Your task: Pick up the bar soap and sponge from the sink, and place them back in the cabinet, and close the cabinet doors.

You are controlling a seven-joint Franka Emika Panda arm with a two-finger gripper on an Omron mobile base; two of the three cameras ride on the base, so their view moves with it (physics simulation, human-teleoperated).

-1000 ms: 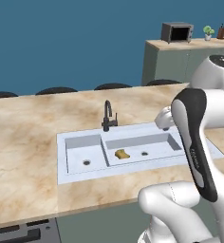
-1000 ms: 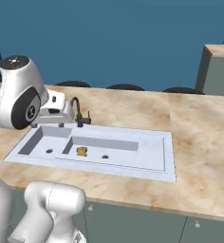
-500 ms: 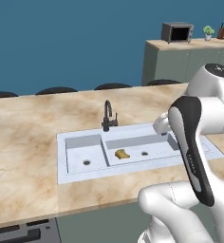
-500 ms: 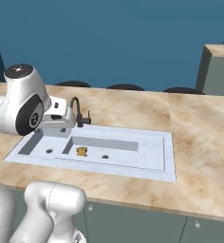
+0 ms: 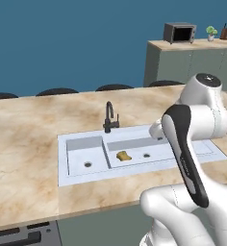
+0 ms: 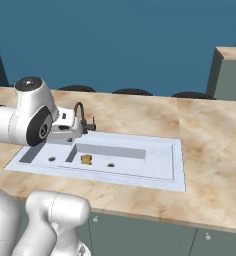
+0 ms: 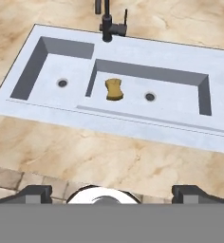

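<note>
The sponge [image 5: 123,155] [image 6: 85,159] [image 7: 115,89], a small mustard-yellow block, lies at the left end of the longer basin of the pale sink [image 5: 77,141] [image 6: 162,165] [image 7: 147,50]. A thin black faucet [image 5: 109,117] [image 7: 109,23] stands behind the basins. My gripper [image 7: 115,195] hovers above the sink's front rim. It is open, its dark fingertips [image 7: 35,193] wide apart with nothing between them. The sponge is ahead of it and well below. The bar soap, the cabinet and the cabinet doors are out of view.
Beige marble counter [image 5: 29,144] surrounds the sink. Dark stool tops [image 5: 57,91] line its far edge. A grey-green counter [image 5: 192,60] at the back right carries a microwave [image 5: 180,32] and a small plant [image 5: 211,31]. My own arm [image 5: 182,153] blocks the sink's right part in the left base view.
The arm has dipped and the hand has come down a little toward the sink. The sponge has not moved.
</note>
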